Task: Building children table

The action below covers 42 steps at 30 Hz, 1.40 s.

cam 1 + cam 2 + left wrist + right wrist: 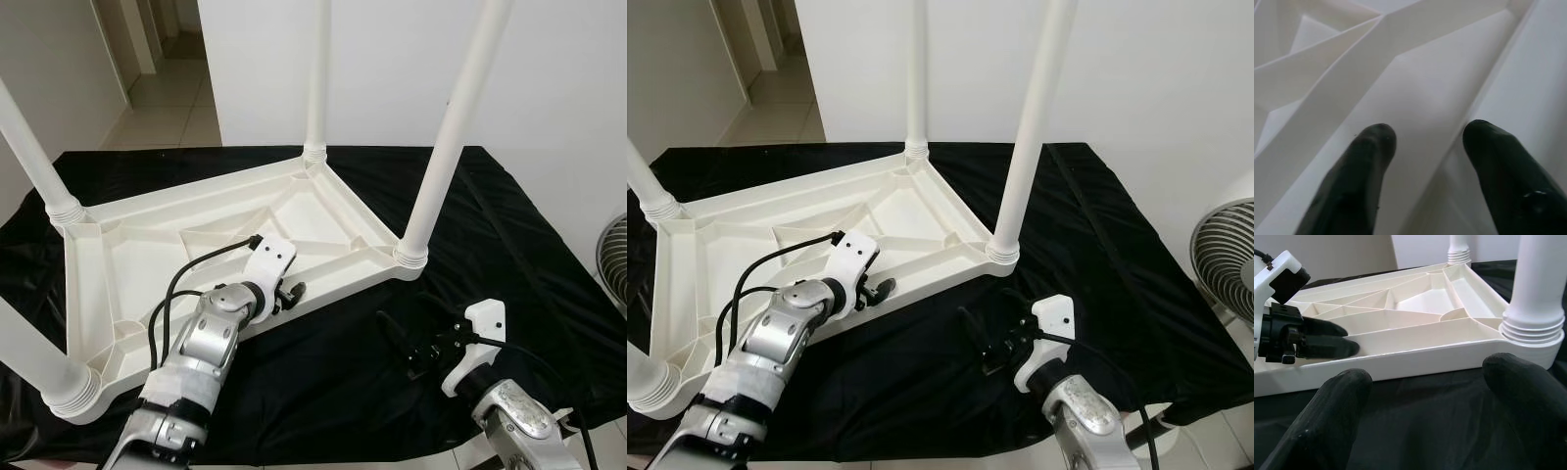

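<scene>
A white plastic children's table (333, 201) lies upside down on a black cloth (509, 255). Its legs stand upward: a far leg (315, 78), a right leg (451, 127), a left leg (29, 147) and a near-left leg (29, 352). My left gripper (289, 294) is open at the table's near rim, and its fingers (1366, 161) stand either side of a white rib. My right gripper (402, 348) is open and low over the cloth, pointing at the rim just short of the right leg's socket (1533, 333), holding nothing.
The cloth covers a low surface whose front edge (372, 455) is close to me. A grey fan (1225, 255) stands at the right. A white wall (549, 59) rises behind, and a tiled hallway (176, 98) opens at the far left.
</scene>
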Available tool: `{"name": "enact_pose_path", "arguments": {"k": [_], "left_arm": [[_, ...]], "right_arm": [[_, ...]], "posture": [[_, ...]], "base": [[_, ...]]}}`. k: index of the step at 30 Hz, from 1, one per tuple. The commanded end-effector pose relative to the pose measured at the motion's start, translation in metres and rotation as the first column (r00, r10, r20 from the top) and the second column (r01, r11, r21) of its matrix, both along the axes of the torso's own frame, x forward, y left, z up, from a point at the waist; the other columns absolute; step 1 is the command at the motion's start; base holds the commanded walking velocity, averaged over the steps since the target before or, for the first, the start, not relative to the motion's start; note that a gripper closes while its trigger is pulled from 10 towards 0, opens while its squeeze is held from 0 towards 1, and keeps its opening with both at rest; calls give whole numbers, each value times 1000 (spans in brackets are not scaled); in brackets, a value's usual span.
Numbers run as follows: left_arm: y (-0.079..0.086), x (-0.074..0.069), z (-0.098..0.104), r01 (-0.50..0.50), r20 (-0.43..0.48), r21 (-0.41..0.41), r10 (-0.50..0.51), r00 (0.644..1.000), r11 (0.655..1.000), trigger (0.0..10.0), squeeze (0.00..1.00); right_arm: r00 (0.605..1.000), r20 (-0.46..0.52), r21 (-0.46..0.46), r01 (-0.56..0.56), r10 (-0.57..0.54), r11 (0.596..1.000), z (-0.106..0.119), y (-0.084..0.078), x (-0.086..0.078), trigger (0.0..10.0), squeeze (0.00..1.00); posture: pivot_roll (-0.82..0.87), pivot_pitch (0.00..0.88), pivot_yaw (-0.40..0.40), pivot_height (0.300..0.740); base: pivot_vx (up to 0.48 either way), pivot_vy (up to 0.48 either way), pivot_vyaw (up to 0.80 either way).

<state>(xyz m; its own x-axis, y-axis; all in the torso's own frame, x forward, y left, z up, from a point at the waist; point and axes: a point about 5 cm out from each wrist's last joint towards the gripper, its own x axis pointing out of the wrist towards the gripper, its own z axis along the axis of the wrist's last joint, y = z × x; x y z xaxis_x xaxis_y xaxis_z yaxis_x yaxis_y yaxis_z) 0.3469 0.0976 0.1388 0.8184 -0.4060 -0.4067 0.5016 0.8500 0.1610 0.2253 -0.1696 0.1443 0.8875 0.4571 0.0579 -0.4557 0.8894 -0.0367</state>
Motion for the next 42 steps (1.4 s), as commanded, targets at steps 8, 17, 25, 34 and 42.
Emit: {"name": "enact_pose_path", "arguments": {"k": [8,17,25,34,42], "left_arm": [[16,9,-3,-203,39,70,201,979,977,0,0],[43,8,-7,-303,41,103,300,953,947,0,0],[60,3,-9,-353,50,116,349,936,929,0,0],[5,-1,9,-89,180,33,82,980,995,10000,0],[-10,-9,19,47,230,-31,-39,972,998,10000,820]], "right_arm": [[1000,8,-5,13,-12,1000,0,-1,-1,10000,0],[1000,7,-2,20,-20,1000,0,0,-2,10000,0],[1000,5,1,18,-18,1000,-1,1,0,10000,0],[1000,6,4,2,-2,1000,-1,5,3,10000,0],[1000,6,8,14,-14,1000,-1,6,2,10000,0]], "posture": [[-107,54,29,740],[-105,62,32,740],[-85,64,20,740],[-73,68,14,740],[-79,70,24,740]], "base": [[0,0,0],[0,0,0],[0,0,0],[0,0,0],[0,0,0]]}}
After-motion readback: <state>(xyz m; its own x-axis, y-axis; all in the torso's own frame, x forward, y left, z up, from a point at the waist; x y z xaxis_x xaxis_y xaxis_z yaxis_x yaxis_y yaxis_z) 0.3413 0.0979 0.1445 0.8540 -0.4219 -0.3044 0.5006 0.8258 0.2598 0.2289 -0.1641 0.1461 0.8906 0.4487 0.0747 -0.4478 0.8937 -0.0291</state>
